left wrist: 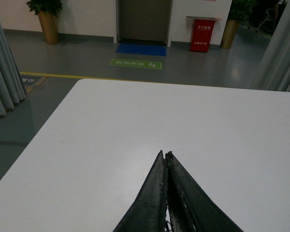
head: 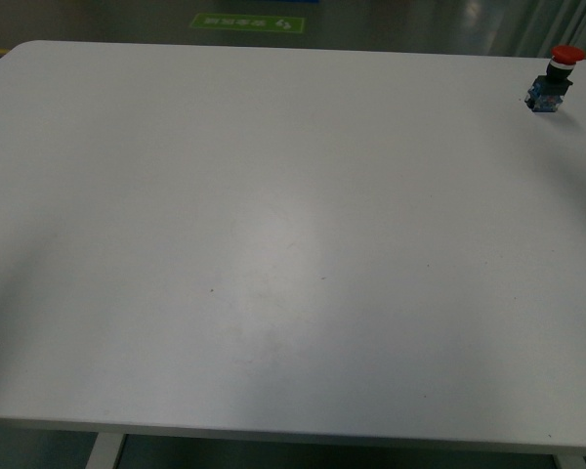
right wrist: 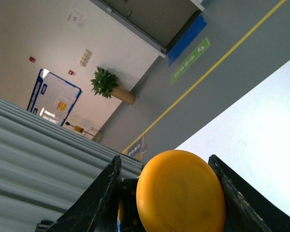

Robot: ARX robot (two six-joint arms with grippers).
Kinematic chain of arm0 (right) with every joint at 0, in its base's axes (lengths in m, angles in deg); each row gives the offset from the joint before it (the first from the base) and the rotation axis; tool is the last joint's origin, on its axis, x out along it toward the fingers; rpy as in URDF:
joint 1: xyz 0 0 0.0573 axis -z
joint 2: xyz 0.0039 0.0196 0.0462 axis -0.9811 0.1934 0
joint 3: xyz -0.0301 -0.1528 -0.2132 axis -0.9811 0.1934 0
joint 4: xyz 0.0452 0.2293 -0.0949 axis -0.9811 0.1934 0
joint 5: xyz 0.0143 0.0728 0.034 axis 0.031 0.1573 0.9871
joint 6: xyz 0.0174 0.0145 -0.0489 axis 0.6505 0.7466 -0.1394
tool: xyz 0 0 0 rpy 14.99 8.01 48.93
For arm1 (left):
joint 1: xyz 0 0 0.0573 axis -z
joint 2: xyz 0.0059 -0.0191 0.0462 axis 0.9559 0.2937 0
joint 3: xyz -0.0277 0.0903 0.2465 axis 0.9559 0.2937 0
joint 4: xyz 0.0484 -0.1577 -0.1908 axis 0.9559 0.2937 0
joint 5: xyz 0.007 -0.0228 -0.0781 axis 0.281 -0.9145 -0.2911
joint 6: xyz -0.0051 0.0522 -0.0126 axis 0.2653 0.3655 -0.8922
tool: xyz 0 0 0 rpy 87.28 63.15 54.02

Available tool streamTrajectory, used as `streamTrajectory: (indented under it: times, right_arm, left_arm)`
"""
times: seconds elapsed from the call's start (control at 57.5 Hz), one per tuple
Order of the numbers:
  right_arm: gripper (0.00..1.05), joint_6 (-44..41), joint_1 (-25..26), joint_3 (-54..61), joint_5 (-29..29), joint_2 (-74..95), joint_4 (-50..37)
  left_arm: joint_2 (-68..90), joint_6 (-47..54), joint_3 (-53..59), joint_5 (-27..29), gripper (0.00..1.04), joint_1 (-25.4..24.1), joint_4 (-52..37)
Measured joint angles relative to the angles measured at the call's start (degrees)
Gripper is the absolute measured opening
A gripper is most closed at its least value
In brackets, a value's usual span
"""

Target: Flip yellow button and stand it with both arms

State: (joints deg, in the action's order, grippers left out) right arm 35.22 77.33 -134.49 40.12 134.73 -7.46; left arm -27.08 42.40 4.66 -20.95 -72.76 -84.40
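Observation:
The yellow button (right wrist: 181,193) shows only in the right wrist view, its yellow-orange cap facing the camera. My right gripper (right wrist: 166,166) is shut on it, black fingers (right wrist: 104,193) on either side, held above the white table (right wrist: 261,125). Its body behind the cap is mostly hidden. My left gripper (left wrist: 165,154) is shut and empty, its tips together above the white table (left wrist: 111,135). Neither arm nor the yellow button shows in the front view.
A red-capped button (head: 552,78) with a blue-black body stands at the far right of the table (head: 273,244) in the front view. Beyond the table's far edge are grey floor, a green floor mark (left wrist: 135,63), curtains and potted plants.

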Motion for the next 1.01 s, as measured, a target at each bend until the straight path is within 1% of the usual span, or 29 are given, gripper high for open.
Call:
streamTrajectory:
  times: [0.417, 1.009]
  right_arm:
    - [0.45, -0.9, 0.7, 1.9, 0.9, -3.2, 1.1]
    - [0.44, -3.0, 1.8, 2.6, 1.6, -3.4, 1.3]
  left_arm:
    - [-15.2, 0.0, 0.1, -0.1, 0.04, 0.0, 13.8]
    - [-28.7, 0.0, 0.1, -0.1, 0.04, 0.0, 26.9]
